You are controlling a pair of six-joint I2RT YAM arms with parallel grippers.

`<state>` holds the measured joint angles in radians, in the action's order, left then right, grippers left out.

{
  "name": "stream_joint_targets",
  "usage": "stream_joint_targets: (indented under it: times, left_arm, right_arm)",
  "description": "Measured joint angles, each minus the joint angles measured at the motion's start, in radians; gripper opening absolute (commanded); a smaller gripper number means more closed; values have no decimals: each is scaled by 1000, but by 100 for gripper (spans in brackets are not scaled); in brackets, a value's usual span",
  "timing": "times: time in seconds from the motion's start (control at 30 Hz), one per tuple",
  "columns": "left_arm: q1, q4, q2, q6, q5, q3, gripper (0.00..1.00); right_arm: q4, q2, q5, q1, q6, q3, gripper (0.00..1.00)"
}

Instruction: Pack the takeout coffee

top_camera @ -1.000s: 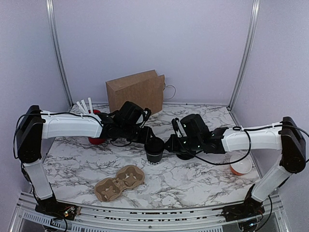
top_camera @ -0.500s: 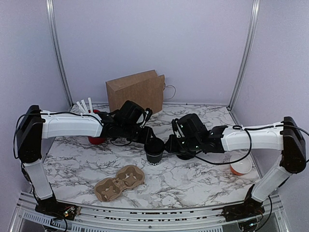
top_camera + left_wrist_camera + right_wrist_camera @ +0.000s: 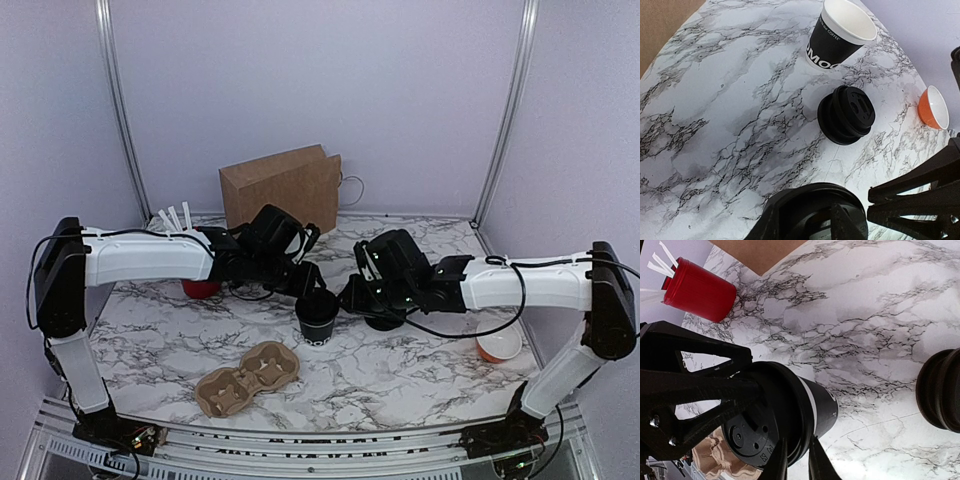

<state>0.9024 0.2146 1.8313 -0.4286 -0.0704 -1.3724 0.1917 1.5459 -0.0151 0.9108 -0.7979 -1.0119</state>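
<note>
The lidded takeout coffee [image 3: 318, 319] is edging nearer the cardboard carrier [image 3: 248, 377] and is now sitting just beyond it. The left hand [image 3: 304, 285] is clasping the cup's top. The right hand [image 3: 794, 460] is seemingly pinching the lid [image 3: 747, 437] rim, though its close view blurs the contact. Lidding is looking finished, so seating the cup in the carrier is likely coming next.

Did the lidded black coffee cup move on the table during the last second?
Yes, a little. The takeout coffee has shifted toward the near edge and left, closer to the cardboard cup carrier, which has not moved.
</note>
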Motion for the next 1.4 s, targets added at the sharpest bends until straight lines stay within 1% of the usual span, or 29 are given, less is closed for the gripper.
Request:
stream_joint_targets:
  times: [0.2,0.4,0.7,0.87,1.1,1.4]
  left_arm:
    - [-2,10,0,8,11,-6,38]
    - [-11,36,-20,6,19,-2,37]
    - [-15,46,-113,-39,7,88,38]
    - [-15,45,-119,-63,-9,125,38]
    - [-15,34,-119,-84,-41,130,37]
    - [-15,19,-112,-85,-53,135,32]
  right_arm:
    - [12,-4,-2,-3,21,-6,16]
    - [25,-8,59,-44,81,-9,17]
    - [39,-6,164,-131,174,-43,17]
    - [42,14,195,-137,210,-84,17]
    - [49,61,225,-137,235,-97,16]
    - [50,86,250,-137,251,-97,16]
